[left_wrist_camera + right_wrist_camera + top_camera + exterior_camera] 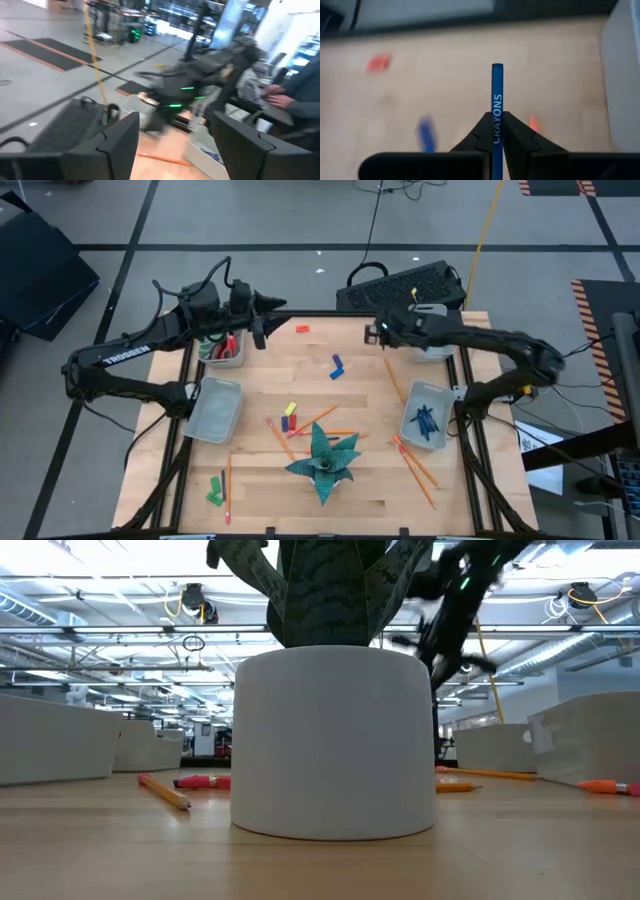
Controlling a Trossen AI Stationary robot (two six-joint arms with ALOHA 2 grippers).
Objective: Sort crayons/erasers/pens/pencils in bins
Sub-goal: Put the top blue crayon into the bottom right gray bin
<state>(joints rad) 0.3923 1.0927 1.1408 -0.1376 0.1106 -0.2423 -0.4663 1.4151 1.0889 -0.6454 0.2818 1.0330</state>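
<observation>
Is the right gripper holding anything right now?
Yes. The right gripper is shut on a blue crayon, which sticks out from between its fingers.

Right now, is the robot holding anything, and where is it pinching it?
Yes. The right gripper is shut on a blue crayon, pinched around its middle, with one end sticking out past the jaws. The left gripper is open and holds nothing.

light: bright overhead, even | shadows: soft | blur: both wrist views smeared
</observation>
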